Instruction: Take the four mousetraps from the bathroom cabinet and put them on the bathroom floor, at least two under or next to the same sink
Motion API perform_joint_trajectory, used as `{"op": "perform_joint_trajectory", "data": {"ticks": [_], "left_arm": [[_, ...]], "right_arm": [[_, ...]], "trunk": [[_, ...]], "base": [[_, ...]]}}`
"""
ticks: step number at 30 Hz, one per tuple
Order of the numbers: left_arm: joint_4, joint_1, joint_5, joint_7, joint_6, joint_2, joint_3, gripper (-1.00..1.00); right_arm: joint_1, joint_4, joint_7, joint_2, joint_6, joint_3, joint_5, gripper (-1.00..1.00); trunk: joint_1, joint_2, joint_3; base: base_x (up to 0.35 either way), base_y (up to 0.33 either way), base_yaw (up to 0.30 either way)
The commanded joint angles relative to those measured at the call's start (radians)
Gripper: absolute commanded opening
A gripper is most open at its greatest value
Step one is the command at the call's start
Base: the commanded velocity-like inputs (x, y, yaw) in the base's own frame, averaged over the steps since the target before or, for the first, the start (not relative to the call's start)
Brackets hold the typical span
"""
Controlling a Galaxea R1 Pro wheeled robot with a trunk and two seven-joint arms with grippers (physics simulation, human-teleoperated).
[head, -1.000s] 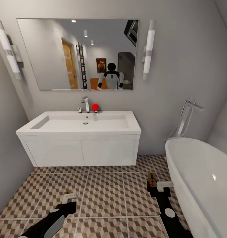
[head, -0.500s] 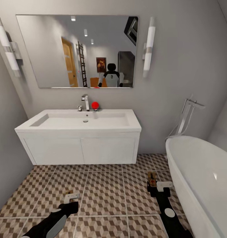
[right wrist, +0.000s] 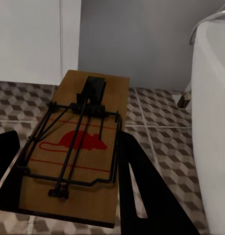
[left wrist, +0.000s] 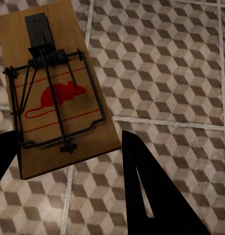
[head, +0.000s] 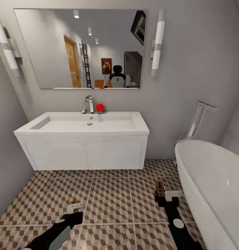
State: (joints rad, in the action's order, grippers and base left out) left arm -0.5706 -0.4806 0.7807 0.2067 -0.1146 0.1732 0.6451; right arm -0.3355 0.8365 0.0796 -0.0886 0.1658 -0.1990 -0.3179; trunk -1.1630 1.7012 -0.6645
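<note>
I hold one mousetrap in each gripper, well above the bathroom floor point(head: 109, 198). My left gripper point(head: 75, 206) is shut on a tan-wood mousetrap point(left wrist: 58, 107) with a red mouse print and dark wire. A second mousetrap point(right wrist: 78, 152) sits in my shut right gripper point(head: 170, 194), and its board point(head: 160, 186) pokes out ahead of the fingers. The white sink point(head: 140, 130) on its drawer unit stands straight ahead against the wall, a few tiles beyond both grippers. The cabinet is out of view.
A white bathtub point(head: 209, 180) fills the right side, close to my right arm, with a floor-standing tap point(head: 197, 118) behind it. A grey wall point(head: 8, 166) closes the left. A chrome tap point(head: 89, 102) and a red object point(head: 99, 107) sit on the sink under a mirror point(head: 57, 48).
The whole picture has shifted: the camera has come a little nearer the sink. Both grippers keep their traps and their places in the view.
</note>
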Motion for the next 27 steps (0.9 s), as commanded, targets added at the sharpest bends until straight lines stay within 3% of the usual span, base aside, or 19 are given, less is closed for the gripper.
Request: {"op": "perform_joint_trajectory", "data": {"ticks": [1, 9, 17, 22, 25, 27], "left_arm": [[-0.003, -0.001, 0.003, 0.011, -0.004, 0.002, 0.008, -1.00], [-0.046, -0.001, 0.002, 0.013, -0.008, 0.006, 0.005, -1.00], [-0.248, -0.001, 0.002, 0.018, -0.029, 0.064, 0.006, -1.00], [-0.383, -0.001, 0.002, 0.019, -0.123, 0.112, 0.006, -1.00], [-0.388, -0.001, 0.002, 0.018, -0.166, 0.116, 0.001, -1.00], [-0.349, -0.001, 0.002, 0.017, -0.236, 0.103, -0.007, -1.00]], "right_arm": [[-0.001, 0.000, 0.002, -0.001, 0.003, -0.003, -0.010, -1.00], [-0.001, -0.003, 0.002, -0.013, 0.001, -0.003, -0.010, -1.00], [0.000, -0.001, 0.002, -0.021, 0.002, -0.003, -0.012, -1.00], [0.000, -0.001, 0.002, -0.022, 0.004, -0.003, -0.012, -1.00], [0.000, -0.001, 0.002, -0.022, 0.003, -0.003, -0.012, -1.00], [-0.001, -0.001, 0.002, -0.022, 0.000, -0.003, -0.012, -1.00]], "trunk": [[-0.004, 0.008, -0.006], [-0.035, 0.064, -0.043], [-0.042, 0.078, -0.062], [-0.042, 0.078, -0.070], [-0.042, 0.078, -0.073], [-0.042, 0.078, -0.074]], "base": [[0.000, 0.000, 0.000], [0.000, 0.000, 0.000], [0.000, 0.000, 0.000], [0.000, 0.000, 0.000], [0.000, 0.000, 0.000], [0.000, 0.000, 0.000]]}}
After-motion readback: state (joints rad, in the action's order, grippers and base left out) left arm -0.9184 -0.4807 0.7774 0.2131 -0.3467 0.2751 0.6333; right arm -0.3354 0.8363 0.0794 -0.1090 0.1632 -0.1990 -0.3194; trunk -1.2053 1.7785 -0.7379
